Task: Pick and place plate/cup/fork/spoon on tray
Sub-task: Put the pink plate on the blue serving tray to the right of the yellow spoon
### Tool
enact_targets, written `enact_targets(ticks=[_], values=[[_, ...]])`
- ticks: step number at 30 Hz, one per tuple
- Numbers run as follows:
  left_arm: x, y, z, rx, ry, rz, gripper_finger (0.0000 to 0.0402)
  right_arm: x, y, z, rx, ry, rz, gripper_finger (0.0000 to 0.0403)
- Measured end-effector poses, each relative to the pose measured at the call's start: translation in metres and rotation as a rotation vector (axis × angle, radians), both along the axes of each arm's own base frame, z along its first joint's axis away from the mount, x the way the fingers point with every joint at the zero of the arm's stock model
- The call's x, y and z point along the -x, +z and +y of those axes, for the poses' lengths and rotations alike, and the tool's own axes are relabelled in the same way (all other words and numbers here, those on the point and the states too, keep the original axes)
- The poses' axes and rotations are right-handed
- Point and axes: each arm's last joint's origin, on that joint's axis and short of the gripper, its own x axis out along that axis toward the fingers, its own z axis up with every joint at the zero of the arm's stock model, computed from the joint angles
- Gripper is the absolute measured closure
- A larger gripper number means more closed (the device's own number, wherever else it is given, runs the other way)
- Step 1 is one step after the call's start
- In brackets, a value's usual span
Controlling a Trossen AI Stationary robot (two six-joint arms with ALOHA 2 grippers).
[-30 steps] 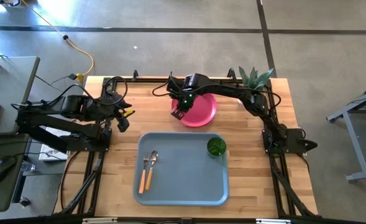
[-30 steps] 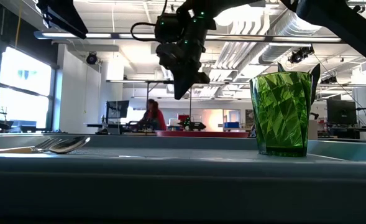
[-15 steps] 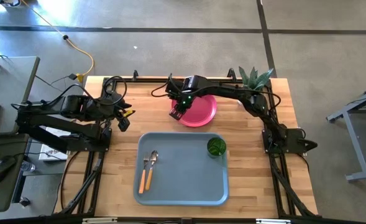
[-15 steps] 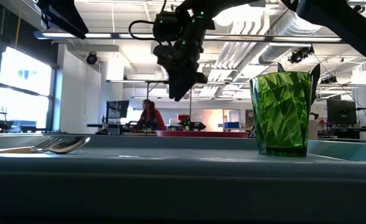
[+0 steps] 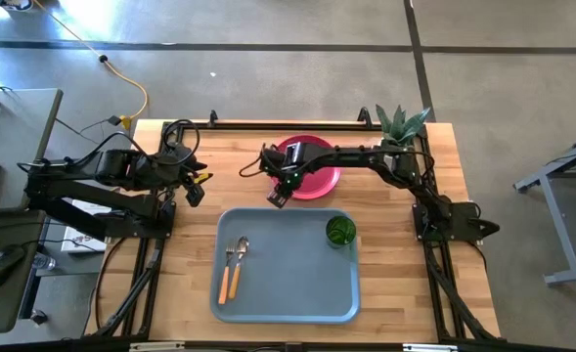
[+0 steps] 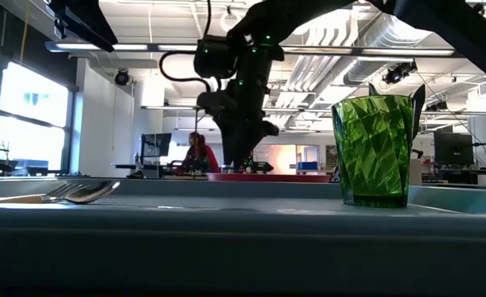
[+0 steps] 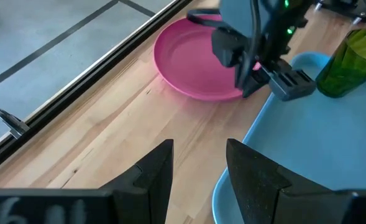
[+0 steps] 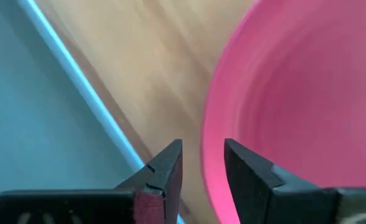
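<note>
Blond wood makes up the table (image 5: 385, 293), and the grey-blue tray (image 5: 288, 284) fills its lower centre in the high view. Above the tray, toward the upper centre, the pink plate (image 5: 322, 181) lies flat on the wood, off the tray, just beside its top edge. Inside the tray, the green cup (image 5: 340, 231) stands upright in the upper right corner; the fork (image 5: 229, 269) and spoon (image 5: 239, 264) lie side by side at the left. The right gripper (image 5: 279, 195) hangs at the plate's left rim, fingers parted a little with nothing between them; whether they touch the rim I can't quite tell. The left gripper (image 5: 194, 188) waits at the left of the table, jaws apart and empty.
</note>
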Motion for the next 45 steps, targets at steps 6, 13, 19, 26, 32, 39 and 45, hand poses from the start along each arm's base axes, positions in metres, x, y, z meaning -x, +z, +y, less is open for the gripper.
enact_targets(ticks=[6,13,19,26,32,39,45], values=[[0.000,0.000,0.000,0.000,0.000,0.000,0.0261,0.000,-0.012,0.006,0.038,0.009,0.003,0.0293],[0.000,0.000,0.000,0.000,0.000,0.000,0.0261,0.004,-0.026,0.006,0.144,0.014,0.042,0.0293],[0.000,0.000,0.000,0.000,0.000,0.000,0.0261,0.006,-0.034,0.006,0.161,0.013,0.052,0.0294],[0.000,0.000,0.000,0.000,0.000,0.000,0.0261,0.007,-0.038,0.006,0.161,0.011,0.060,0.0353],[0.000,0.000,0.000,0.000,0.000,0.000,0.0261,0.007,-0.036,0.008,0.178,0.020,0.063,0.0389],[0.000,0.000,0.000,0.000,-0.001,0.000,0.0261,0.002,-0.018,0.017,0.221,0.012,0.067,0.0398],[0.000,0.000,0.000,0.006,0.006,-0.004,0.0261,-0.007,0.018,0.032,0.260,0.024,0.028,0.0402]])
